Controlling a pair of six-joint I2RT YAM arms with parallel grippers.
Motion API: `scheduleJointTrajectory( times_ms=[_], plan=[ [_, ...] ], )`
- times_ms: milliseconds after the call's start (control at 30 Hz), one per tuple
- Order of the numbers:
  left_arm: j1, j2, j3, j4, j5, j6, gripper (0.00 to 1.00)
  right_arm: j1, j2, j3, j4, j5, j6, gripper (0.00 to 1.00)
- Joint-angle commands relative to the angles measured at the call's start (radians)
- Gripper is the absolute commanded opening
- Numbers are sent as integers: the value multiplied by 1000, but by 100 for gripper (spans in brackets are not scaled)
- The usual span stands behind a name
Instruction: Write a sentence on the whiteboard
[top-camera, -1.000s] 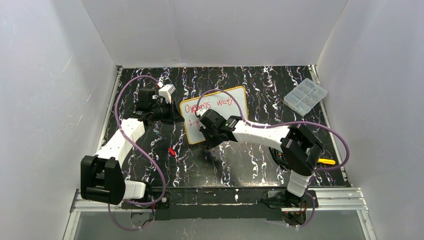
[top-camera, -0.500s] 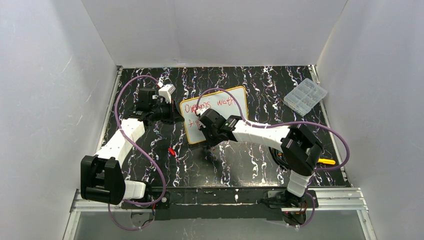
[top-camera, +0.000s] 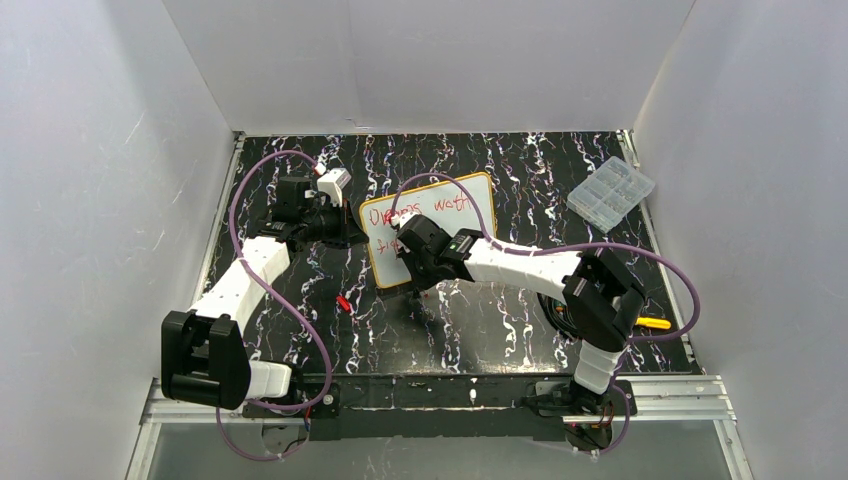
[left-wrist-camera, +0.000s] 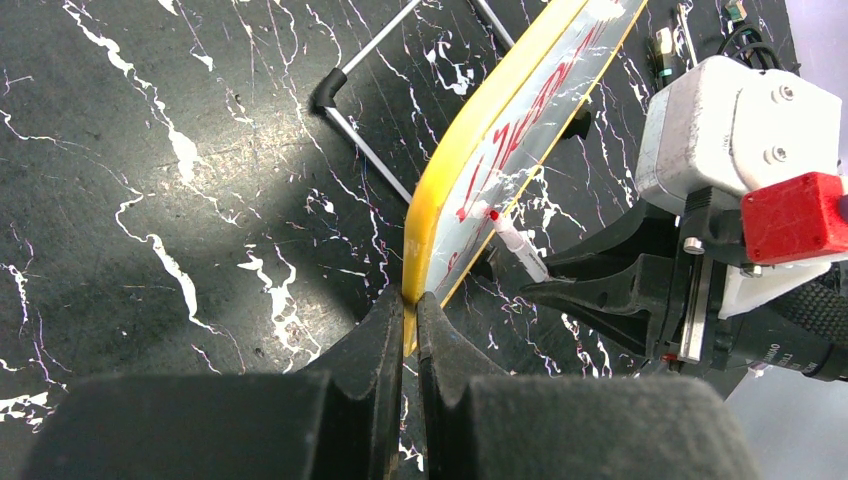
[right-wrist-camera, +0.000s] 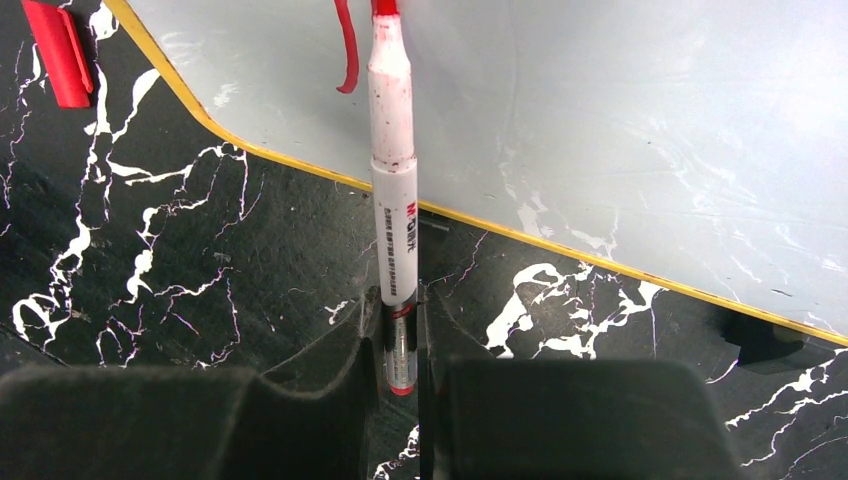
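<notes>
The left gripper (left-wrist-camera: 408, 300) has its two black fingers pressed together on the near edge of the small rectangular whiteboard (left-wrist-camera: 520, 130) with the thin orange-yellow frame. I judge that it pinches the frame so that the board cannot slide while the other arm writes. From this gripper the board's long axis runs straight ahead and a little to the right. The board seems to be tilted up on a thin wire stand, though this oblique view does not make it sure. The right gripper (right-wrist-camera: 400, 310) is closed on the rear end of a slim white marker with a red tip (right-wrist-camera: 393, 180). The marker's long axis is in line with the fingers, and its tip points straight ahead of them onto the white surface, where it meets a curved red stroke. Such a grip at the tail probably leaves the tip free to see. The red handwritten sentence (top-camera: 452, 204) lies ahead of this gripper, its lower line mostly hidden under the wrist. A red plastic cap (right-wrist-camera: 58, 55) rests on the black marbled table (right-wrist-camera: 200, 280), ahead and to the left of the right gripper.
</notes>
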Motion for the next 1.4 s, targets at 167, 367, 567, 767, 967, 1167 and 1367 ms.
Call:
scheduleJointTrajectory(
  times_ms=[167,367,567,767,967,1167,1367],
  plan=[
    [-4,-54,0,-5,30,2,0,-27,0,11,-3,32,16,1],
    [-4,-54,0,-5,30,2,0,-30,-8,-5,-5,13,20,1],
    [-3,-56,-1,-6,30,2,0,-30,-3,-34,-1,-24,31,1],
    [-4,-56,0,-5,31,2,0,-23,-23,-70,4,-28,42,1],
    [-4,-62,-1,-4,30,1,0,-18,-87,-72,51,-17,25,1],
    [-4,-74,-7,-1,28,-5,0,-17,-146,-78,84,-26,13,1],
    [-4,-72,-12,11,38,-15,0,-21,-167,-98,81,-30,3,1]
  ],
)
